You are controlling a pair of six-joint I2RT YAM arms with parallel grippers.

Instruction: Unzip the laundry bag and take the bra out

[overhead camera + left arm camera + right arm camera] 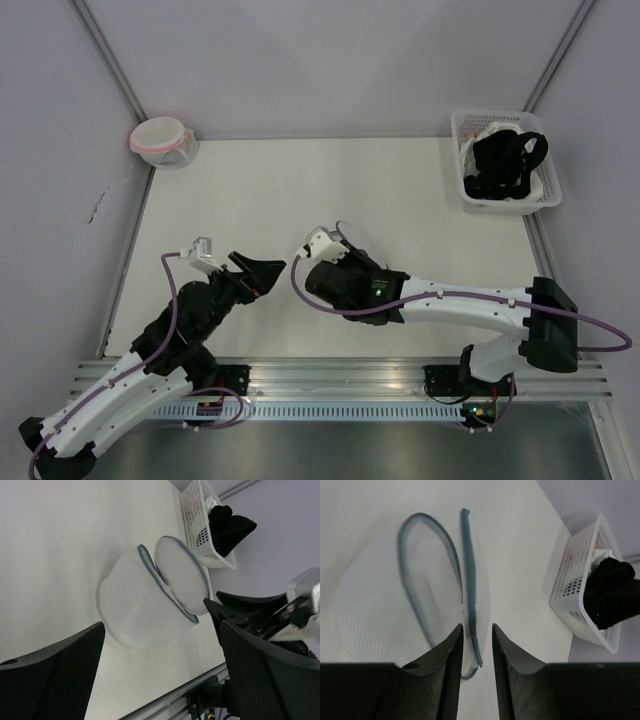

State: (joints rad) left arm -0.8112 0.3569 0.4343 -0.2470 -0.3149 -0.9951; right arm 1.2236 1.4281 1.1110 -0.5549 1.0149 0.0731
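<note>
The laundry bag (132,605) lies unzipped on the table, white mesh with a grey-blue rim. Its round lid (181,577) stands up on edge. In the right wrist view the lid's rim (468,580) runs between my right gripper's (477,630) fingers, which are opening. In the top view the right gripper (337,240) hides most of the bag. My left gripper (162,630) is wide open and empty, just left of the bag, and also shows in the top view (258,270). The black bra (508,160) lies in the white basket (470,190), also seen in the left wrist view (230,527).
A round white pouch with a pink rim (162,140) sits at the far left corner. The white slotted basket stands at the far right, also in the right wrist view (570,595). Metal frame posts (112,70) rise at both back corners.
</note>
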